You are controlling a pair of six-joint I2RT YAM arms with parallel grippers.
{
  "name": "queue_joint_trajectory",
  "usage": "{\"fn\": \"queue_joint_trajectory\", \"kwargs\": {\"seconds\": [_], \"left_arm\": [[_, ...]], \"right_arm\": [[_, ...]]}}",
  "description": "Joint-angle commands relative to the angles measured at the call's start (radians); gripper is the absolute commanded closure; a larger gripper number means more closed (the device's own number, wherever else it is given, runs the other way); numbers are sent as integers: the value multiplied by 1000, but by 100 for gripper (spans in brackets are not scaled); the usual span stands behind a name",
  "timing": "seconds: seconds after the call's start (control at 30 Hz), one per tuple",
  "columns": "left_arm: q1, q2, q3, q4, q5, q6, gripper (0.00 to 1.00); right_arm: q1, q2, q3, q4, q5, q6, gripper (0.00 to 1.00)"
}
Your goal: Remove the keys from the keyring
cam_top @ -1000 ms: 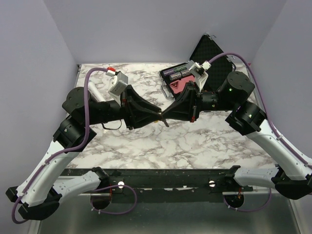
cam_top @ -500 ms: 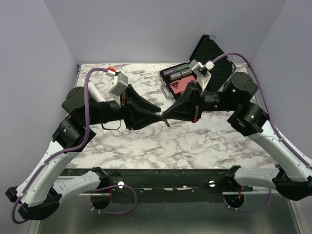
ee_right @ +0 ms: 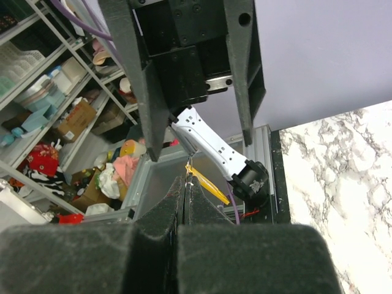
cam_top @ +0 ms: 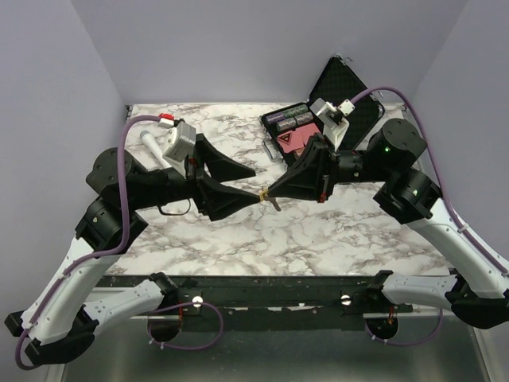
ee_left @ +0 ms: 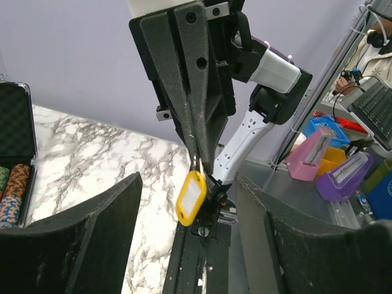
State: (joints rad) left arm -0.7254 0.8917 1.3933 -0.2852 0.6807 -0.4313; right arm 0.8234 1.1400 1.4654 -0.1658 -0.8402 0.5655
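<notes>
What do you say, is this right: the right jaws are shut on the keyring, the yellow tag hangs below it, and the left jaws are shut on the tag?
Not fully. The left gripper grips nothing: the left wrist view shows its jaws wide open, apart from the yellow tag. The right gripper is shut on the keyring, the tag hanging below.

- The worktop (cam_top: 318, 231) has a white marble pattern with grey veins.
- A black case (cam_top: 347, 82) lies open at its far right. The foam-lined lid is tipped up toward the back wall, and coloured rolls and a pink piece sit in the tray.
- A white cylinder (cam_top: 153, 147) lies at the far left, partly hidden.
</notes>
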Motion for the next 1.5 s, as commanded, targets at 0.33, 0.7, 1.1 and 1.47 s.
{"fn": "queue_joint_trajectory", "kwargs": {"seconds": [0.33, 0.7, 1.1, 1.47], "left_arm": [[4, 90, 46, 40, 39, -49, 54], [6, 88, 72, -8, 56, -27, 59], [6, 98, 87, -25, 51, -20, 58], [6, 131, 133, -141, 109, 45, 97]], "right_arm": [[2, -3, 10, 41, -46, 17, 99], [0, 1, 10, 11, -53, 7, 99], [0, 7, 12, 14, -54, 10, 99], [0, 12, 19, -37, -65, -7, 99]]}}
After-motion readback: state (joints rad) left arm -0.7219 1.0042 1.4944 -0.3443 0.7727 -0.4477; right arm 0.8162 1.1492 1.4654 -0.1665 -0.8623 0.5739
